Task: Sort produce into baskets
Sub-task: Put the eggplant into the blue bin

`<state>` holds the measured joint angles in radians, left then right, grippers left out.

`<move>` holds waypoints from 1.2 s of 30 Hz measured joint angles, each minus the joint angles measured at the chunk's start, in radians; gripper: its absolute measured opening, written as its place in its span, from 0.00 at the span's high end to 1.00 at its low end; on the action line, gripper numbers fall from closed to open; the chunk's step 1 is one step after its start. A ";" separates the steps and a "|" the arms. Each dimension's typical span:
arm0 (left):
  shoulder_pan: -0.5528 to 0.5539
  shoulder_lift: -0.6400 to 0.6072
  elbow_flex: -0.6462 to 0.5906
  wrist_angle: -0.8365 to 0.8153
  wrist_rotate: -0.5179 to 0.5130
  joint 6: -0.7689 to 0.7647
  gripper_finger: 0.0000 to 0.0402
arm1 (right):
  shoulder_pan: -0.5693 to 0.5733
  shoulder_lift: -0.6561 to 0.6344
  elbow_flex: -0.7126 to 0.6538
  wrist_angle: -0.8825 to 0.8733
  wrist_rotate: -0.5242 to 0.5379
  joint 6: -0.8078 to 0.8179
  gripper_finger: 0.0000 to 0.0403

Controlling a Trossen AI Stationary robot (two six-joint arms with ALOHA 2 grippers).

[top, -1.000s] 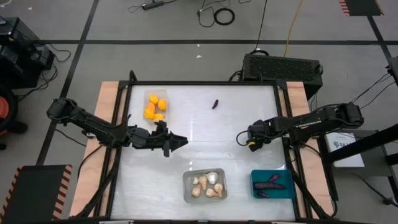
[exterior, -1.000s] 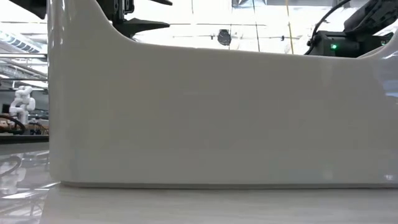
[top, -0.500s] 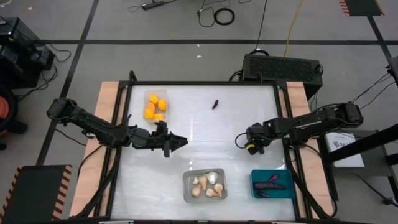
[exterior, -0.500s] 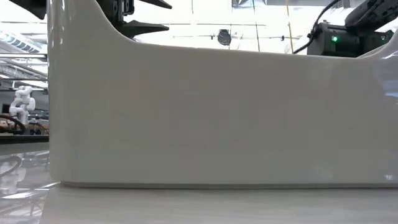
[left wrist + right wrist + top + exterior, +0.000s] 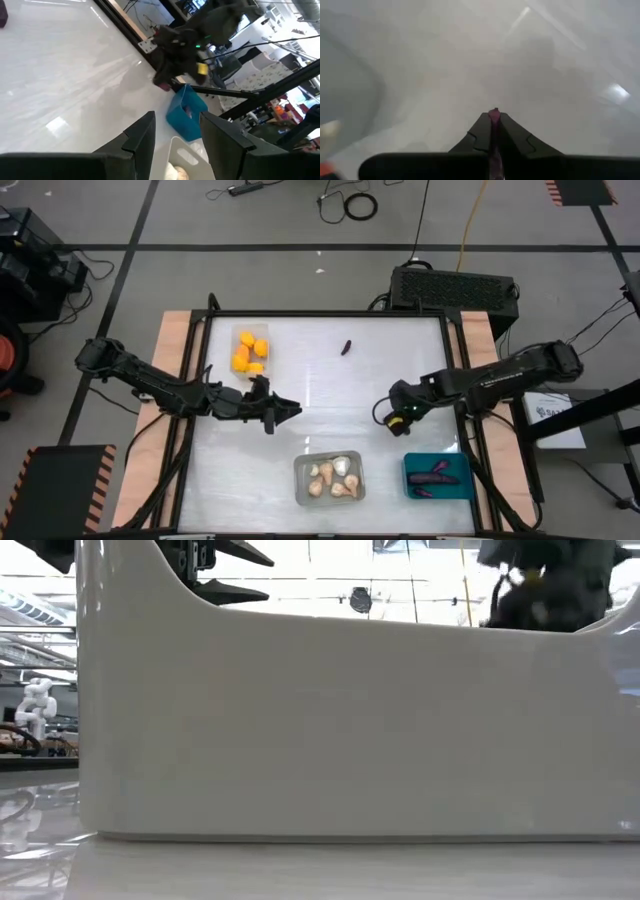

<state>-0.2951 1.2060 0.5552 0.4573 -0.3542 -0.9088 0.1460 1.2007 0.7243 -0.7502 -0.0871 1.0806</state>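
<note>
1. While the left claw (image 5: 290, 409) hangs parted and empty over the mid-left of the white surface (image 5: 400, 345), the high view shows the right claw (image 5: 385, 412) over the mid-right, just above the teal bin (image 5: 438, 477). One loose eggplant (image 5: 346, 346) lies near the far edge, its long axis slanted across the surface. The clear bin (image 5: 251, 350) at the far left holds about six orange-yellow pieces (image 5: 247, 339); the grey bin (image 5: 330, 478) at the near middle holds about six pale bulbs (image 5: 343, 465); the teal bin holds three eggplants (image 5: 434, 476), the longest lying roughly along its length. A black vented box (image 5: 455, 284) sits beyond the far right corner, with cables on the grey floor.

2. In the low view a pale bin wall (image 5: 340, 720) fills nearly everything; the left claw's dark fingers (image 5: 225, 570) show above it, spread, and the right arm (image 5: 545, 580) is a dark blur.

3. In the left wrist view the two fingers (image 5: 142, 137) stand apart with nothing between them. Beyond are the teal bin (image 5: 186, 112), the grey bin's rim (image 5: 187, 155) and the right arm (image 5: 185, 45), with room clutter behind.

4. In the right wrist view the claw (image 5: 493, 125) is clenched on a thin purple piece (image 5: 493, 116) of eggplant pointing straight out between the tips.
</note>
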 joint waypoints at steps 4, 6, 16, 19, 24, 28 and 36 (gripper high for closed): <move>0.000 0.000 0.000 -0.001 0.000 0.008 0.60 | 0.115 0.000 0.069 -0.001 -0.033 0.070 0.97; 0.000 0.000 0.000 -0.008 0.000 0.008 0.60 | 0.189 0.000 0.095 0.000 -0.054 0.110 0.97; 0.000 0.000 0.000 -0.112 0.000 0.011 0.60 | 0.582 0.005 0.126 -0.019 0.038 0.507 0.93; 0.001 0.000 0.000 -0.107 -0.001 0.048 0.60 | 0.643 0.017 0.126 -0.077 0.069 0.613 0.87; 0.002 0.000 0.000 -0.100 -0.019 0.053 0.60 | 0.683 0.035 0.126 -0.143 0.073 0.670 0.76; 0.002 0.000 0.000 -0.100 -0.021 0.032 0.60 | 0.679 0.035 0.126 -0.167 0.084 0.636 0.68; -0.001 0.000 0.000 -0.043 -0.022 -0.004 0.60 | 0.588 0.035 0.126 -0.231 0.273 0.477 0.60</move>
<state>-0.2962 1.2064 0.5552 0.4146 -0.3759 -0.9128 0.7337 1.2362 0.8501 -0.9810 0.1857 1.5577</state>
